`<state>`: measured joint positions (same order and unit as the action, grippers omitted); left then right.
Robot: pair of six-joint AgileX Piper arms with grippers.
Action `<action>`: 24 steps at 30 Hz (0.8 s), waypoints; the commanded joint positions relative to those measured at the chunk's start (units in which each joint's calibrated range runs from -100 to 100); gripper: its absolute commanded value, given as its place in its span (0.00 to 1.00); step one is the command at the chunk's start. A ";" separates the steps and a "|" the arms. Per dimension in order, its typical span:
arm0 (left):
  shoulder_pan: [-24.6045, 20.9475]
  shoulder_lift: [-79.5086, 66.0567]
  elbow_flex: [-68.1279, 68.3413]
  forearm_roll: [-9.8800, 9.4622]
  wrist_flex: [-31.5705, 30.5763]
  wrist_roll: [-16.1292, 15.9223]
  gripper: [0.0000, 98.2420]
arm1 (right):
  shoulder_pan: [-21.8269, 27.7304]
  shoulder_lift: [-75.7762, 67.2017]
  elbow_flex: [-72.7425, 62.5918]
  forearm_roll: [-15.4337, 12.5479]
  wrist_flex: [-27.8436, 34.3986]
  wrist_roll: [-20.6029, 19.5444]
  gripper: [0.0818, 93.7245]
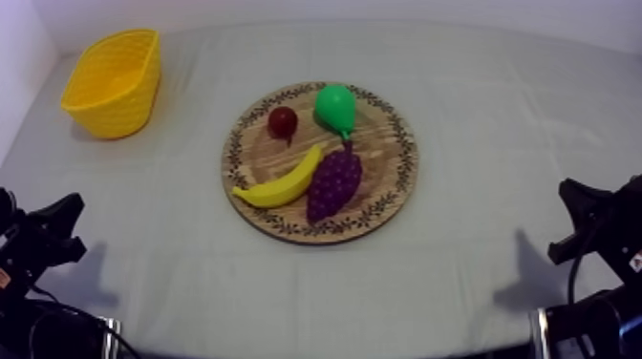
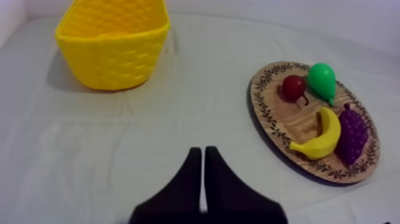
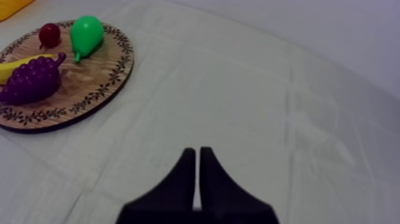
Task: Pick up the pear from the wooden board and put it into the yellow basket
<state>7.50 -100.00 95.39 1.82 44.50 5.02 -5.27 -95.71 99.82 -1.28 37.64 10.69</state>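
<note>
A green pear (image 1: 336, 107) lies at the far side of the round wooden board (image 1: 393, 181) in the middle of the table, stem toward the grapes. The left wrist view has the pear (image 2: 322, 81) beside the small red fruit, and the right wrist view has the pear (image 3: 86, 36) there too. The yellow basket (image 1: 115, 81) stands at the far left, with nothing visible inside; it also looms large in the left wrist view (image 2: 113, 47). My left gripper (image 1: 65, 212) is moving above the table at the left, its fingers together in a wedge (image 2: 203, 156). My right gripper (image 1: 573, 196) rests low at the right, likewise shut (image 3: 197, 156).
On the board with the pear lie a small red fruit (image 1: 282, 121), a banana (image 1: 283, 181) and a purple bunch of grapes (image 1: 334, 183). Bare cloth lies between the board and the basket and around both arms.
</note>
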 commanded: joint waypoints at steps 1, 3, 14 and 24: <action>1.69 0.15 -0.02 0.66 -0.75 0.30 0.00 | -0.01 -0.04 -0.05 -0.01 0.02 -0.01 0.00; 2.97 0.76 0.16 1.76 -2.69 -1.17 0.00 | -0.01 -0.04 -0.05 -0.01 0.02 0.00 0.00; 8.54 11.14 -4.93 5.34 -7.02 -1.65 0.00 | -0.01 -0.04 -0.05 -0.01 0.02 0.00 0.00; 11.87 26.11 -12.73 6.36 -5.22 0.14 0.00 | -0.01 -0.04 -0.05 -0.01 0.02 0.01 0.00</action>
<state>19.26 -77.27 83.74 8.07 38.86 5.08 -5.27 -95.71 99.82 -1.28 37.64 10.68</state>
